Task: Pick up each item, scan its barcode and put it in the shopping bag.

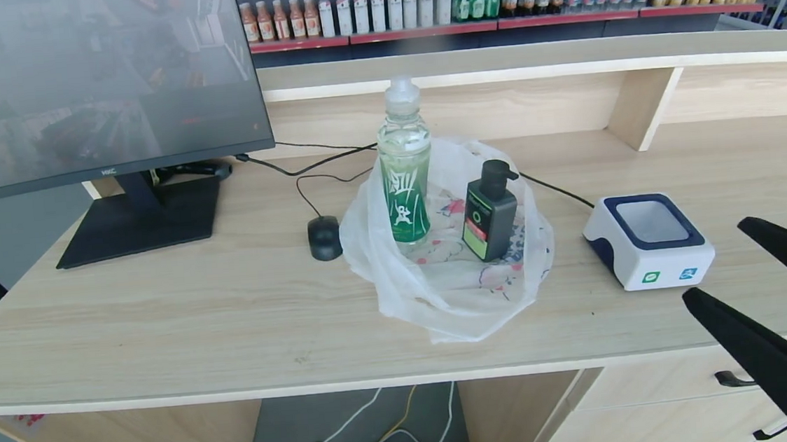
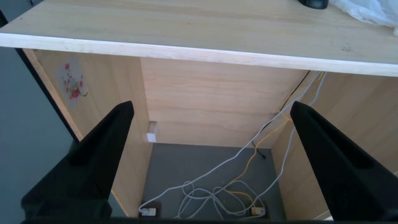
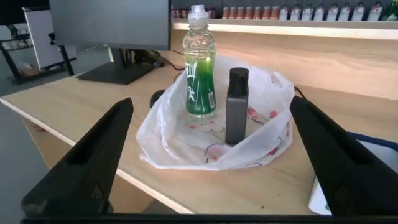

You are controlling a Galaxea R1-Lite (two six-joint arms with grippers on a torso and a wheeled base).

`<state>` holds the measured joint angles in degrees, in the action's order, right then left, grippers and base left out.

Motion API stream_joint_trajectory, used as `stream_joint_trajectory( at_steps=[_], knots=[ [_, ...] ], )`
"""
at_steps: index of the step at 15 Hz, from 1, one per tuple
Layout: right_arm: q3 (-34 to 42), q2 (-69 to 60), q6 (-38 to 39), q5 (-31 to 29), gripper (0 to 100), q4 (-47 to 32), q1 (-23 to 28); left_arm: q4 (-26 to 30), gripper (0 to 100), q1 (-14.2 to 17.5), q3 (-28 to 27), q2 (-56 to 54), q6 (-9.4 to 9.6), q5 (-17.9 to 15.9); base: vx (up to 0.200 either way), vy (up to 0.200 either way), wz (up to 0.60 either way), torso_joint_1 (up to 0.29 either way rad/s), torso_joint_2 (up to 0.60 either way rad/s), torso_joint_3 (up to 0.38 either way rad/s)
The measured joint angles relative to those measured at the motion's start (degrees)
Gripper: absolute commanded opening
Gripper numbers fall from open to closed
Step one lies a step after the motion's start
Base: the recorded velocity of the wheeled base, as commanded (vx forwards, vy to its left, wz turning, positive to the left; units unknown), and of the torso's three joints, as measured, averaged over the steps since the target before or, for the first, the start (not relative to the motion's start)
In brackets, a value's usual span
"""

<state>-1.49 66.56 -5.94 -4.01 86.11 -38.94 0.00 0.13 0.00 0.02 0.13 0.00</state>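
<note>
Spread wide and empty, the right gripper (image 1: 720, 262) hangs at the near right off the counter's (image 1: 163, 323) edge, close to the white scanner (image 1: 648, 239); its wrist view looks into the shopping bag (image 1: 455, 293), whose walls rise around the upright green-labelled bottle (image 1: 404, 171) and the dark pump bottle (image 1: 490, 213) right of it. Equally wide and empty, the left gripper (image 2: 210, 112) is low before the counter's near edge, its wrist view taking in loose cables (image 2: 217, 186) under the counter. Left of the bag lie a black mouse (image 1: 324, 237) and a monitor (image 1: 88, 83), and a far shelf (image 1: 421, 33) carries rows of drinks.
</note>
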Motion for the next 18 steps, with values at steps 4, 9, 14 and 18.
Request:
stream_joint_trajectory(
  at_steps=[4,9,14,18],
  knots=[
    [1.2,-19.4,-0.4,0.2,100,-31.4,0.0,0.0,100,0.0,0.0,0.0,0.0,0.0,0.0,0.0,0.0,0.0,0.0,0.0],
    [0.6,-52.5,-1.1,0.5,100,-81.9,-0.3,0.0,100,0.0,0.0,0.0,0.02,0.0,0.0,0.0,0.0,0.0,0.0,0.0],
    [-0.3,-64.3,-1.7,3.5,100,-87.7,-1.0,0.0,100,0.0,0.0,0.0,0.0,0.0,0.0,0.0,0.0,0.0,0.0,0.0],
    [-0.2,-62.1,1.0,2.5,100,-87.6,11.1,0.0,100,0.0,0.0,0.0,0.02,0.0,0.0,0.0,0.0,0.0,0.0,0.0]
  ],
)
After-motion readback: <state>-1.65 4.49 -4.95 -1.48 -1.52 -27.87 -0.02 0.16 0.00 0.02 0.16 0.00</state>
